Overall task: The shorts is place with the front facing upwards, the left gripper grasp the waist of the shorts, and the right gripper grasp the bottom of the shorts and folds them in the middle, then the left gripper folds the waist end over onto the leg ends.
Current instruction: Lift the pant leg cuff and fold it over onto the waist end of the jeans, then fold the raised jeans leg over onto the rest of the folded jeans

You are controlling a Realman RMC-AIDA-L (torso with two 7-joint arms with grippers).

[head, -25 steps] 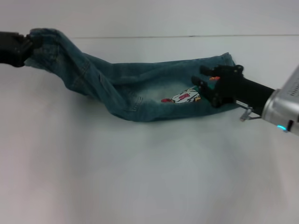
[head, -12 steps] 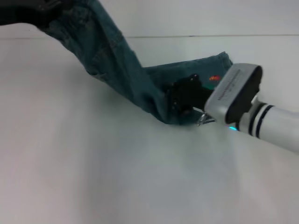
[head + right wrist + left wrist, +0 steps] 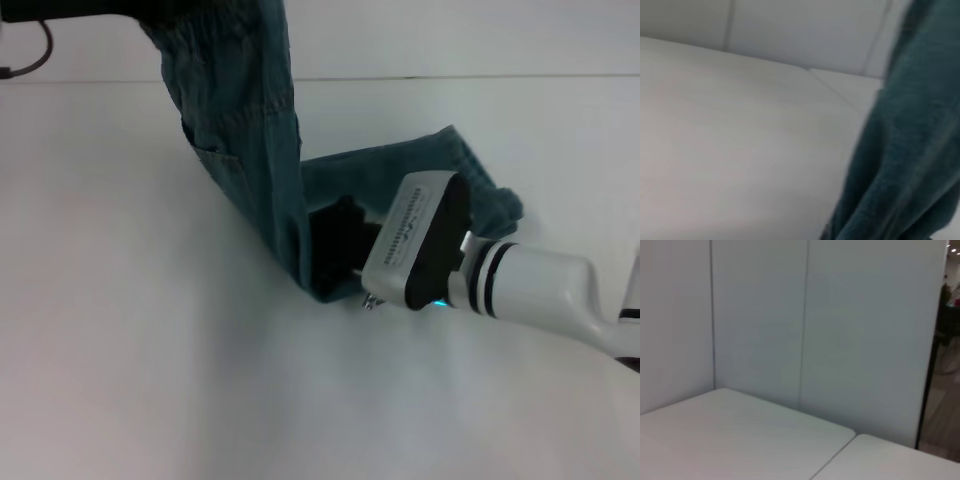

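The blue-green denim shorts (image 3: 245, 130) hang steeply from the top of the head view down to the table. The ruched waist (image 3: 215, 15) is at the upper edge, held by my left gripper (image 3: 120, 8), a dark shape partly cut off by the frame. One leg end (image 3: 450, 170) lies flat on the table. My right gripper (image 3: 335, 245) is low at the fold, its black fingers buried in the denim at the bottom of the shorts. The right wrist view shows denim (image 3: 900, 150) hanging close by.
The white table (image 3: 150, 350) stretches out in front and to the left of the shorts. My white right forearm (image 3: 530, 285) lies low across the right side. A thin black cable (image 3: 30, 55) loops at the top left. Pale wall panels (image 3: 805, 330) stand behind the table.
My left gripper has lifted the waist up and to the right, so the shorts now hang steeply. My right gripper has moved left and nearer, and the print is now hidden.
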